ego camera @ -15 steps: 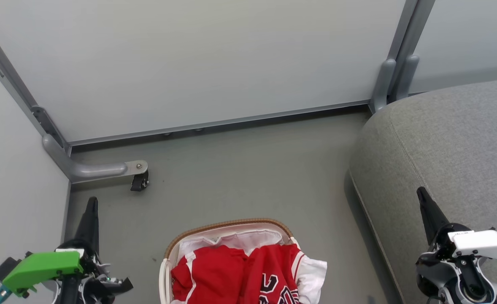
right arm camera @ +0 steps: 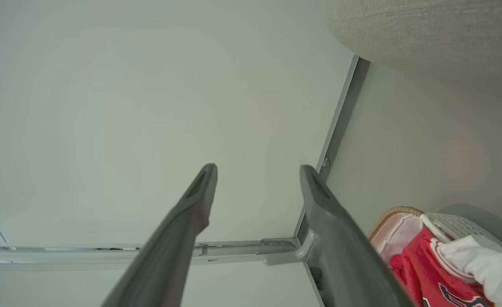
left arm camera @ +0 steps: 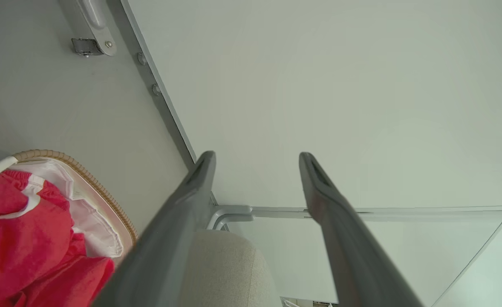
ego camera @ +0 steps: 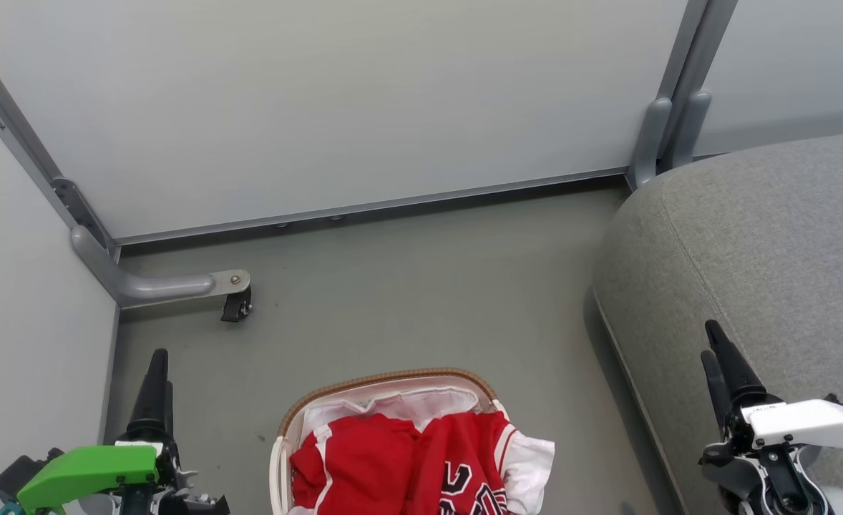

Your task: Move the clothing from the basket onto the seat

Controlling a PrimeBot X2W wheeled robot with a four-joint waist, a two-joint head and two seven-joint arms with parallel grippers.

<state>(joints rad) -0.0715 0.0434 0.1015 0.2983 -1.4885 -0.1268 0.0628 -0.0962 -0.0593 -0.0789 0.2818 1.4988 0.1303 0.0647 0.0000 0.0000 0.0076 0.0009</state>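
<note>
The clothing [ego camera: 400, 465], red jerseys with white trim, one with black-and-white numbers, lies heaped in the basket [ego camera: 386, 377] at the bottom centre of the head view. The grey seat [ego camera: 772, 236] rises to the right of it. My left gripper [ego camera: 157, 365] hangs left of the basket, over the floor. My right gripper [ego camera: 711, 343] hovers over the seat's front edge. The left wrist view shows my left gripper [left arm camera: 255, 155] open and empty, with the clothing [left arm camera: 16, 243] at lower left. My right gripper [right arm camera: 257, 167] is likewise open and empty, the clothing [right arm camera: 421, 264] at its lower right.
White partition panels wall off the far and left sides. A grey foot with a black castor [ego camera: 235, 304] juts onto the floor [ego camera: 421, 286] at the left. A grey post base [ego camera: 668, 136] stands by the seat's far corner.
Both grippers have sunk slightly toward the bottom of the head view. The right one has opened, so both its fingers show. The basket and clothing have not moved.
</note>
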